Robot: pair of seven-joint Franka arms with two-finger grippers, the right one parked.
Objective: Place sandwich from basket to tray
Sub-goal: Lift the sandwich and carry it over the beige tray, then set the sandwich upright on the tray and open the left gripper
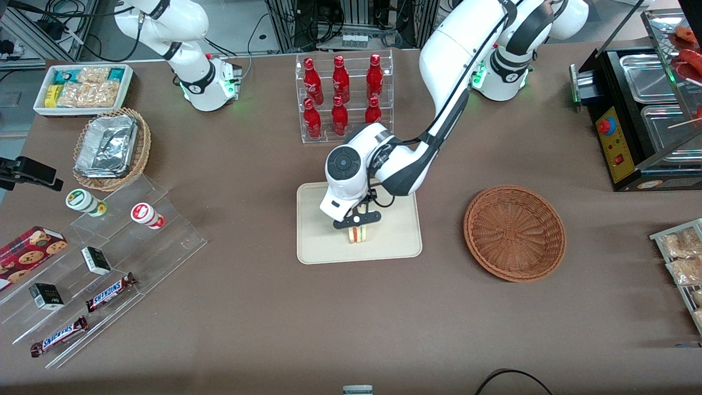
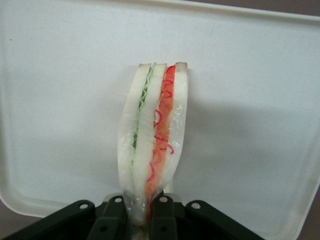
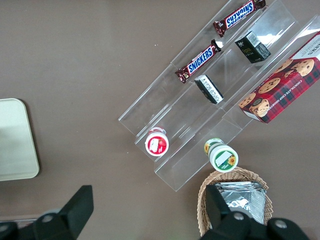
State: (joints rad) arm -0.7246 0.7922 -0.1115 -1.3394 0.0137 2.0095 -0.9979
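The sandwich [image 1: 359, 235] is a white wedge with green and red-orange filling, clear-wrapped. It stands on edge on the cream tray [image 1: 395, 241], toward the tray's edge nearest the front camera. My gripper [image 1: 357, 221] is directly above it, shut on its upper end. In the left wrist view the sandwich [image 2: 155, 130] hangs from my gripper [image 2: 137, 212] with the tray [image 2: 250, 100] just under it. The round reddish-brown wicker basket [image 1: 514, 232] sits empty on the table beside the tray, toward the working arm's end.
A clear rack of red bottles [image 1: 344, 96] stands farther from the front camera than the tray. A tan wicker basket with foil containers [image 1: 111, 148], a clear stepped display with snacks [image 1: 98, 274] and a white bin of packets [image 1: 83, 88] lie toward the parked arm's end. A black food warmer [image 1: 641, 109] stands toward the working arm's end.
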